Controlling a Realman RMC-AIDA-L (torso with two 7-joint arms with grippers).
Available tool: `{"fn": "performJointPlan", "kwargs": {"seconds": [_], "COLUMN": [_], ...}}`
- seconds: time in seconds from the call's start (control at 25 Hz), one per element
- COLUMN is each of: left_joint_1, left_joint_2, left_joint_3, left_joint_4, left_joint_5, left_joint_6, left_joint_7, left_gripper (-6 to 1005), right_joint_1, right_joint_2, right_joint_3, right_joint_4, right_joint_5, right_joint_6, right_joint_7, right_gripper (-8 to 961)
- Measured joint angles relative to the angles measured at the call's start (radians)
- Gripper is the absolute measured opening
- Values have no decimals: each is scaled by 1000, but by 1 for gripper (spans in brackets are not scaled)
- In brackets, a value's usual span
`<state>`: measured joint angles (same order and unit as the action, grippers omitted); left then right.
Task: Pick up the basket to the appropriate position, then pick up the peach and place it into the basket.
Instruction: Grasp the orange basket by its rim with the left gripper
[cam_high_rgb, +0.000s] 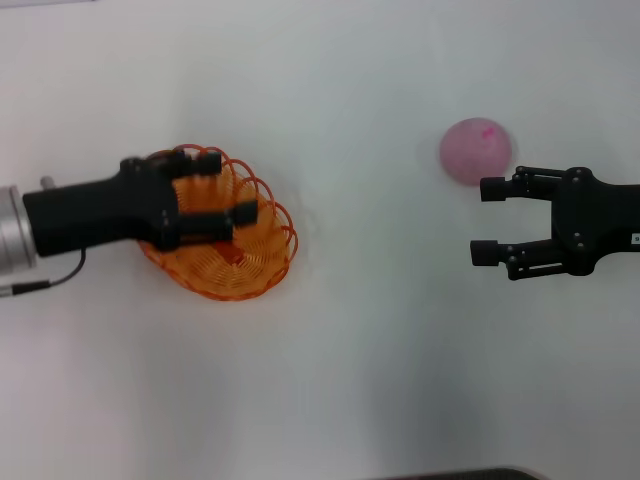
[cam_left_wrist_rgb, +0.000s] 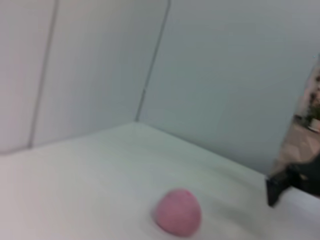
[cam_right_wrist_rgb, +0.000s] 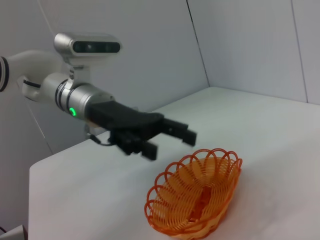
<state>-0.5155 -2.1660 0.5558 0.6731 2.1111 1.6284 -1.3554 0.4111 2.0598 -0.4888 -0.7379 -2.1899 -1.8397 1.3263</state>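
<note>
A: What sits in the basket (cam_high_rgb: 240, 262)?

B: Nothing that shows; in the right wrist view its orange wire coils and flat base strip are bare, and it rests on the white table (cam_high_rgb: 350, 380), on the robot's left side.

A: And the left gripper (cam_high_rgb: 222, 188)?

B: It hangs above the basket, over the rim nearest its arm; its fingers are spread apart and hold nothing; the right wrist view shows them clear above the scalloped rim, not touching it.

A: Where is the peach (cam_high_rgb: 476, 150)?

B: On the table on the robot's right, well apart from the basket; pale pink with a darker blotch on top; the left wrist view shows it alone on the white surface.

A: The right gripper (cam_high_rgb: 488, 220)?

B: Just beside the peach, nearer the robot than the fruit; its fingers are spread wide and empty; the farther fingertip lies close to the peach, though I cannot tell whether it touches.
</note>
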Motion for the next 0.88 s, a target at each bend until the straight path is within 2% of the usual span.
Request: {"fn": "performJointPlan", "kwargs": {"seconds": [0.44,0.88], "left_joint_1": [0,19], "left_joint_2": [0,-3], "left_joint_3": [2,-1], "left_joint_4": [-61,-146], "left_joint_5": [-217,-381], "left_joint_6": [-133,-206], "left_joint_7": [55,224], "left_gripper": [897,895], "right_joint_1": [-5,-5], "right_joint_2": [3,13], "right_joint_3": [8,9], "right_joint_4": [0,0], "right_joint_5": [3,4], "right_joint_6": [2,10], "right_joint_7": [-4,-18], "right_gripper": [947,946]}}
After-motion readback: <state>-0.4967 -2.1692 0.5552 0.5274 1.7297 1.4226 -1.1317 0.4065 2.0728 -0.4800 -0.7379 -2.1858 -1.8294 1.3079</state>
